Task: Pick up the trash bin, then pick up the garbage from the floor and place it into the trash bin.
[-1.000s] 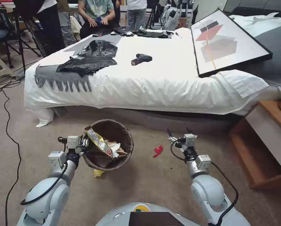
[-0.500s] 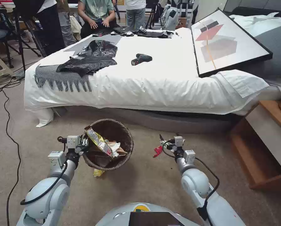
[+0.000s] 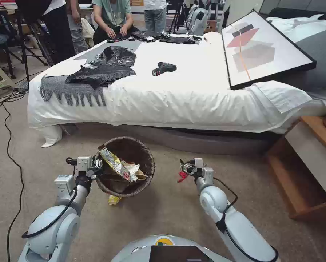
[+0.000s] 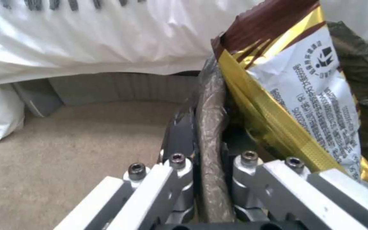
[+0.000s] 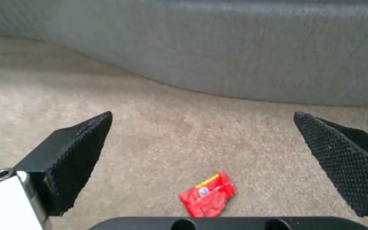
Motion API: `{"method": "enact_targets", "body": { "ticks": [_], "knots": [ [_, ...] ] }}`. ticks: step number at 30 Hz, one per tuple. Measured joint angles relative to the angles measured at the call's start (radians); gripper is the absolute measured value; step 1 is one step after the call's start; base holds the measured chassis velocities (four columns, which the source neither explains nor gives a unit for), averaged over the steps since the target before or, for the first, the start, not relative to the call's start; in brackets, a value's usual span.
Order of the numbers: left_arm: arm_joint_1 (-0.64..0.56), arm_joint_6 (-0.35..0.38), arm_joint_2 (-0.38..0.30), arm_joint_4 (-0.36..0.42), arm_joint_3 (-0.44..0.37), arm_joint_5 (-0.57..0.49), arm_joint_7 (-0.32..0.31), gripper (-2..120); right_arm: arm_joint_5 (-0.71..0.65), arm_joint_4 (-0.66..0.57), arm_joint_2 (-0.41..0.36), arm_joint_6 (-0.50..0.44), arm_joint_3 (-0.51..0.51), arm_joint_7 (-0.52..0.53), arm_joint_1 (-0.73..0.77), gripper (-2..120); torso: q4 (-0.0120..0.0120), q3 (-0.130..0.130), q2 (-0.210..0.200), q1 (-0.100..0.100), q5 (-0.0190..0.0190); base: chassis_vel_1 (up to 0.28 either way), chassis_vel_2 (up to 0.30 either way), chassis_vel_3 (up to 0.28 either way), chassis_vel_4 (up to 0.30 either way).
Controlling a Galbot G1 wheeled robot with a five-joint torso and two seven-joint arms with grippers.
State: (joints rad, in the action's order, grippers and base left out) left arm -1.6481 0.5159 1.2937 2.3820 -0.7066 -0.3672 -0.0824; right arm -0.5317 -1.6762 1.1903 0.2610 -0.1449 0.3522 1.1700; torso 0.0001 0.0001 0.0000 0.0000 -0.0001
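The trash bin point(image 3: 141, 178) has a dark brown liner and is held at its near-left rim by my left gripper point(image 3: 97, 168). In the left wrist view the lined rim point(image 4: 211, 134) is pinched between the shut fingers. Inside the bin are a yellow snack wrapper point(image 3: 114, 164) point(image 4: 286, 105), white tissue and brown paper. A red scrap of garbage point(image 3: 181, 177) point(image 5: 208, 198) lies on the carpet right of the bin. My right gripper point(image 3: 185, 168) point(image 5: 202, 116) hangs open well above it, one finger point(image 5: 77, 159) to either side. Another yellow wrapper point(image 3: 114, 199) lies by the bin's near edge.
The bed point(image 3: 192, 105) with its grey base runs across just behind the bin and the scrap. A wooden bedside unit point(image 3: 308, 163) stands at the right. A black cable point(image 3: 10, 153) trails over the carpet at the left. Open carpet lies between my arms.
My right arm has swung left and come closer in, bringing its open gripper over the red scrap. The left arm and the bin have stayed still.
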Motion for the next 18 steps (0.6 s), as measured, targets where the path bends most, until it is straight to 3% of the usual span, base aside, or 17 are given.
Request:
{"method": "enact_targets", "body": {
  "ticks": [18],
  "knots": [
    [-0.002,0.0,0.0,0.005,0.002,0.0,0.0,5,0.01,0.288,0.071,-0.009,0.057,0.038,-0.125,100,-0.0002,0.0,0.0,0.0,0.0,0.0,0.0,0.0,0.0]
  ]
}}
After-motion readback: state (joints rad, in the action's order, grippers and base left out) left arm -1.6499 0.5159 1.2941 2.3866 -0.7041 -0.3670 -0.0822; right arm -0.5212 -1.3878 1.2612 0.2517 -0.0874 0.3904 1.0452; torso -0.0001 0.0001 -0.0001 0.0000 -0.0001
